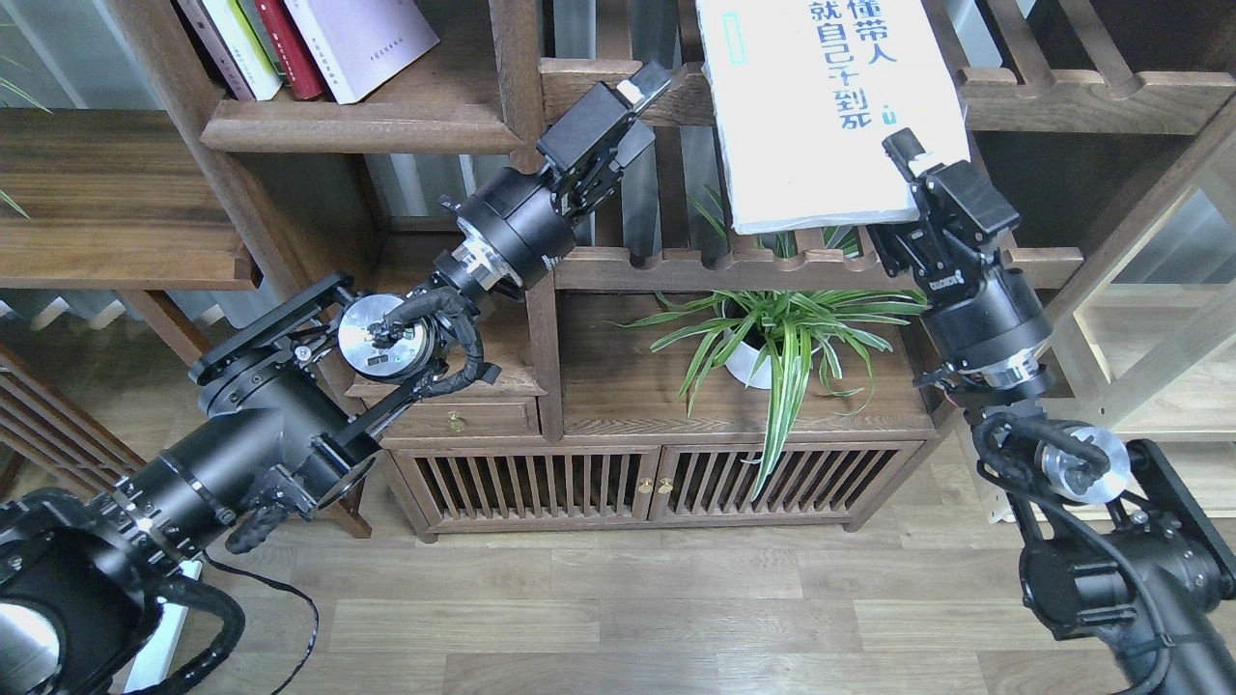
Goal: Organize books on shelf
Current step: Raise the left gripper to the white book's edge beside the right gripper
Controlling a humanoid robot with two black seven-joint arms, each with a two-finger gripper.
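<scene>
A large white book with blue Chinese characters (821,106) hangs tilted in front of the slatted racks at the top centre. My right gripper (910,166) is shut on its lower right corner. My left gripper (645,108) is open and empty just left of the book, apart from it, by the upper rack's rail. The shelf (357,125), a dark plank with a moulded front edge, is at the upper left. On it lean a thin red book (288,48) and a thick pale lavender-white book (362,39), with other books to their left.
Two slatted racks with scalloped rails (676,265) stand behind both grippers. A spider plant in a white pot (763,352) sits on a low cabinet with slatted doors (637,478). A vertical post (517,68) separates shelf and racks. A pale wooden frame (1159,338) stands at the right.
</scene>
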